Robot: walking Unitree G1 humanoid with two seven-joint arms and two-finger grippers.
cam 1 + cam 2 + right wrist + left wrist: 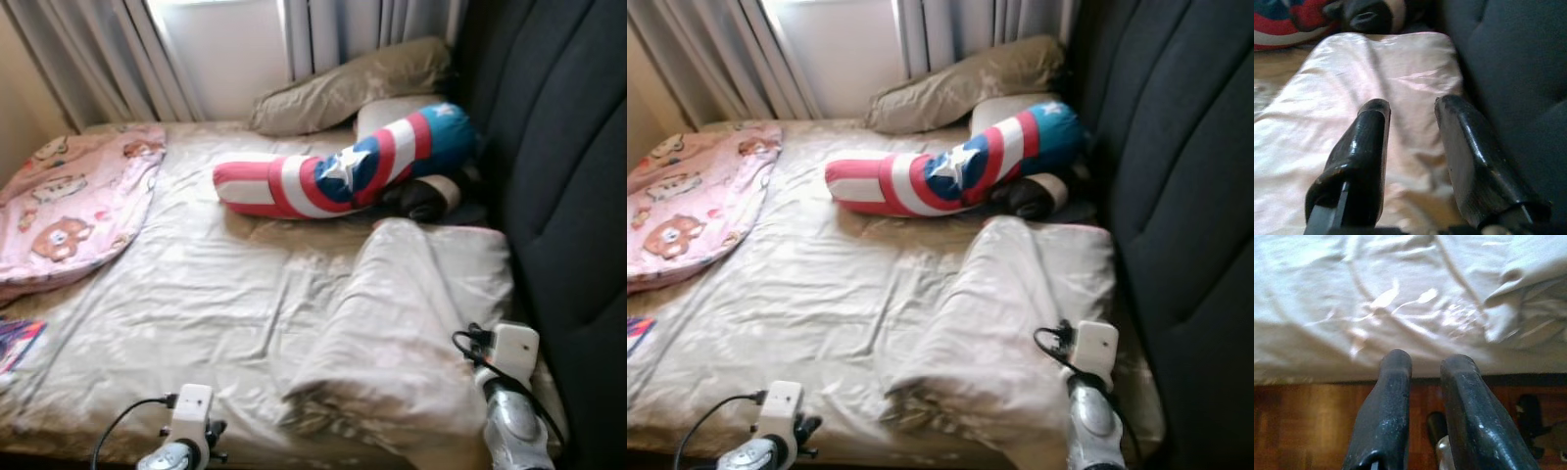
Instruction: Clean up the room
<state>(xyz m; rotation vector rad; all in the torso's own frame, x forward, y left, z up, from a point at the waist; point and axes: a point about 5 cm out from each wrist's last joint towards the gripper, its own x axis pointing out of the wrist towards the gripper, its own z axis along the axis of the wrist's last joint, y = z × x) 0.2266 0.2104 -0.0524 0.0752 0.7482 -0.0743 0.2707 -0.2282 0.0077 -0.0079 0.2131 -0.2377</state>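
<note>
A bed with a wrinkled beige sheet [196, 304] lies before me. A bunched pale beige blanket [392, 323] is heaped on its near right side. A long red, white and blue bolster with a star [343, 171] lies across the far middle. A pink blanket with bear prints [73, 201] covers the far left corner. My left gripper [1425, 364] hangs open and empty at the bed's near edge, above the wooden floor [1303, 421]. My right gripper [1411, 110] is open just over the pale blanket [1376, 78], holding nothing.
A dark padded headboard [558, 147] runs along the right side. An olive pillow [343, 88] and a cream one lie at the back under grey curtains [88, 49]. A dark and cream soft object [421, 199] sits by the bolster. A colourful item [15, 343] pokes in at the left edge.
</note>
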